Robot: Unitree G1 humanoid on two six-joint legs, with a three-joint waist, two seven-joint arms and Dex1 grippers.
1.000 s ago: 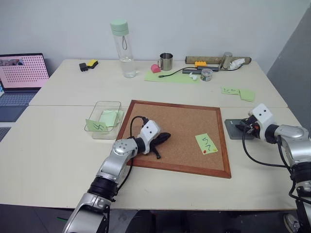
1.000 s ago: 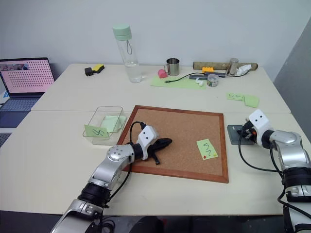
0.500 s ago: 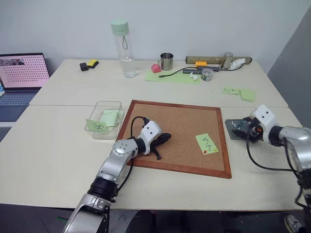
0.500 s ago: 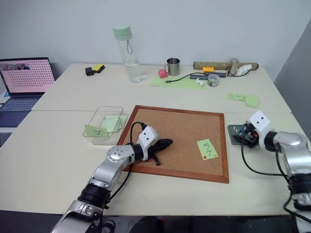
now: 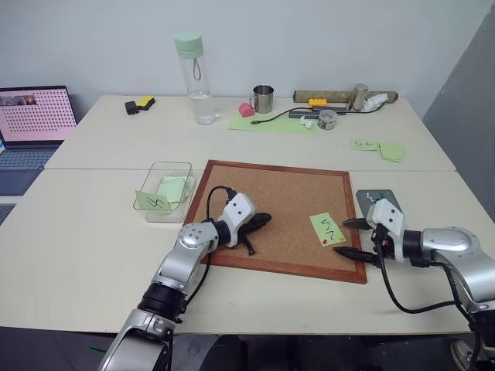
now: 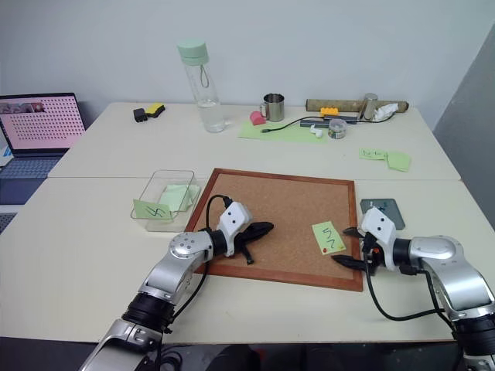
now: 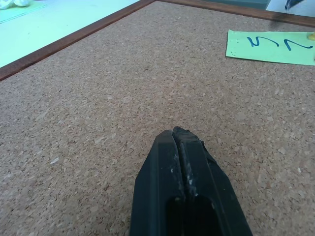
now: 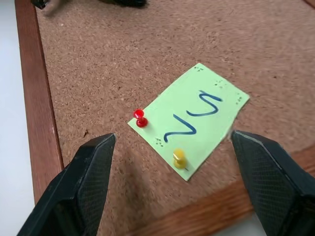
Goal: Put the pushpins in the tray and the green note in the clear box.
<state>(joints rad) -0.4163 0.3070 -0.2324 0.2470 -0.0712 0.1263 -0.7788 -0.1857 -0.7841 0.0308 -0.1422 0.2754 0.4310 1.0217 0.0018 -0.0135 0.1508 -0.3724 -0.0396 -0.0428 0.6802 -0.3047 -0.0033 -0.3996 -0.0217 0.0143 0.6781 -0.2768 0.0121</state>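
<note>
Right gripper (image 8: 170, 189) spread wide, empty, facing the green note (image 8: 192, 125) pinned on the corkboard (image 5: 286, 209) by red (image 8: 141, 118) and yellow pushpins (image 8: 179, 158); left gripper (image 7: 181, 135) clenched, empty, hovering over the cork.

Table (image 5: 93, 232) carries corkboard (image 5: 286, 193), clear box (image 5: 166, 182), tray (image 5: 375, 201), apparently.

The note (image 5: 328, 229) lies on the corkboard (image 5: 286, 193) (near its right edge); the tray (image 5: 377, 201) sits right of it.

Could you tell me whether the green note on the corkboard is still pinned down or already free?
Still pinned. The green note lies flat on the corkboard, with a red pushpin and a yellow pushpin through its edge.
</note>
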